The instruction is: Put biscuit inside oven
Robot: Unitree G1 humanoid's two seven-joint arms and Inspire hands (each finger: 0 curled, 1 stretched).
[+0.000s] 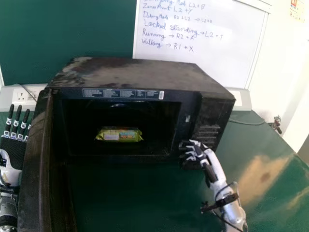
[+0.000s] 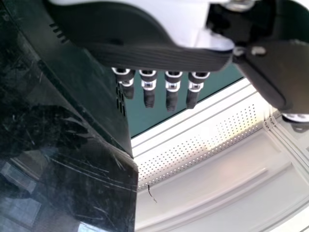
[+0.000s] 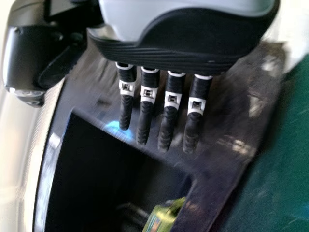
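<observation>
One biscuit packet (image 1: 119, 135) lies inside the oven (image 1: 130, 75), its long axis running across the opening, to the robot's left of the right hand (image 1: 197, 150) and farther in. That hand, the nearer one, is at the right front edge of the opening, fingers extended and grasping nothing. Across the way, the left hand (image 1: 13, 150) is also released, its fingers straight, with the open door (image 1: 36, 164) standing between it and the packet (handy for pushing it closed, I'd judge). Placement looks done; the right hand should clear the door's path before any closing, lest it get caught.
</observation>
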